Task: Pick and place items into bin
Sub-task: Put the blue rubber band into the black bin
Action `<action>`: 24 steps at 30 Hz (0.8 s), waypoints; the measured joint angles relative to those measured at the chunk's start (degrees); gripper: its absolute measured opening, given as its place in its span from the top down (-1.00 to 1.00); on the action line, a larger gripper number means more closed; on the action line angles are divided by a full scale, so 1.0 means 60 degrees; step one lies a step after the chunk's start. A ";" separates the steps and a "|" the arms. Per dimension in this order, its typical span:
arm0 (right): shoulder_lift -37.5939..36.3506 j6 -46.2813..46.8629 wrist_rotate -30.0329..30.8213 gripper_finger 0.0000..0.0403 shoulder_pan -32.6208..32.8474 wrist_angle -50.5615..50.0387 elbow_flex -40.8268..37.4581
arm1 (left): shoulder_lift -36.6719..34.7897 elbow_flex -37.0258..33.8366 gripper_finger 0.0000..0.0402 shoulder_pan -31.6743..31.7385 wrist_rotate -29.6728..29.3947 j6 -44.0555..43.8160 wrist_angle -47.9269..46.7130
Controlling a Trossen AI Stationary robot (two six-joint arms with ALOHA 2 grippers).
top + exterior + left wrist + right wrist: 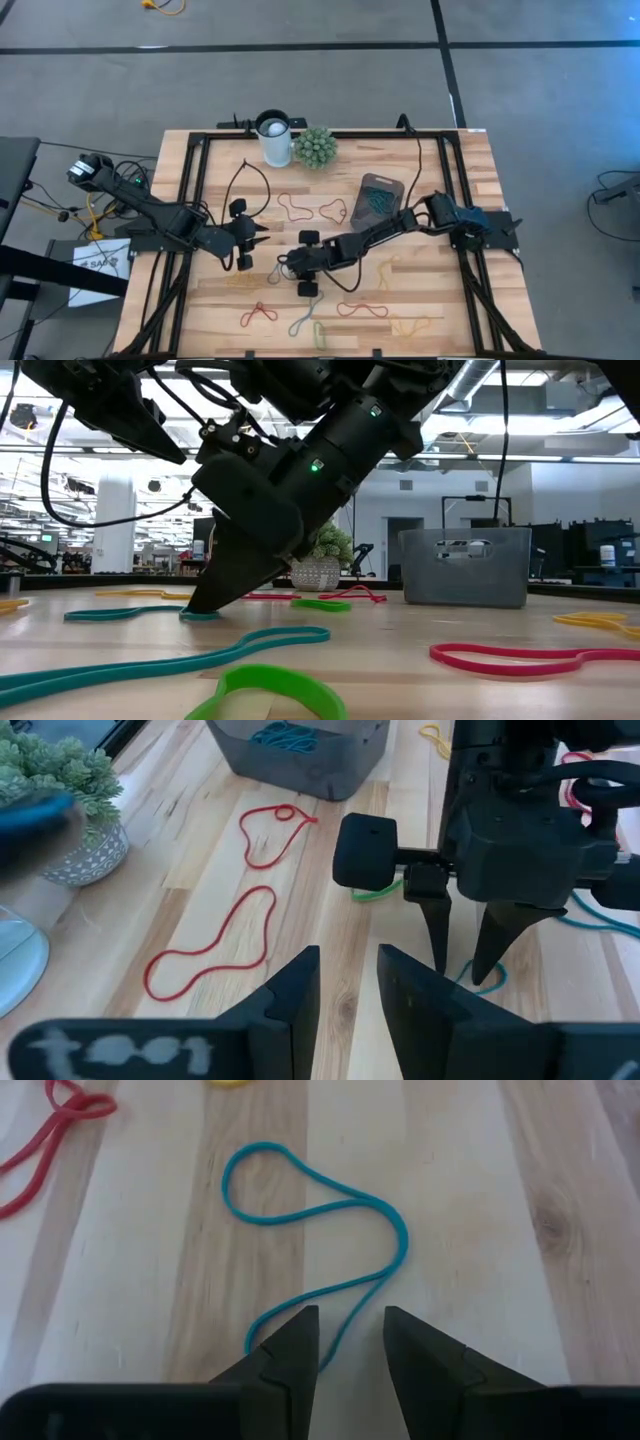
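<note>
The bin [380,197] sits right of the table's middle with teal bands inside; it also shows in the low view [465,565]. My right gripper [350,1320] is open and points down at the table near the centre [285,265]. Its fingertips straddle one end of a teal rubber band [390,1230] lying flat on the wood. My left gripper [348,960] is open and hovers just left of it [262,233], holding nothing. Other bands in red, green and yellow lie loose across the table. My right gripper comes from above, with a fingertip [200,608] down at the tabletop. One strand of the teal band's near end [340,1335] runs between the fingers. I cannot tell whether they touch it. The band lies flat and slack.
A white cup [273,138] and a green plant ball [315,147] stand at the far edge. Two red bands [215,945] lie between the left gripper and the bin. More bands lie near the front edge [258,316] [362,310]. A black cable [245,185] loops on the left.
</note>
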 joint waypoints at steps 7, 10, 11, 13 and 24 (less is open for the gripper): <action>0.0098 0.0004 0.0069 0.83 0.0000 -0.0097 0.0007 | 0.0004 -0.0303 0.53 -0.0007 -0.0255 -0.0119 0.0015; 0.0035 0.0149 0.0318 0.96 0.0012 -0.0056 -0.0007 | 0.0004 -0.0541 0.53 -0.0007 -0.0413 -0.0451 0.0047; -0.0034 0.0154 0.0493 0.96 0.0055 -0.0065 -0.0018 | 0.0004 -0.0622 0.53 -0.0011 -0.0444 -0.0568 0.0036; -0.0212 0.0147 0.0747 0.98 0.0098 -0.0229 -0.0053 | 0.0004 -0.0787 0.53 -0.0015 -0.0470 -0.0645 0.0019; -0.2998 0.0224 0.3279 1.00 0.0280 -0.4256 -0.0080 | 0.0004 -0.0889 0.53 -0.0022 -0.0146 -0.1134 -0.0036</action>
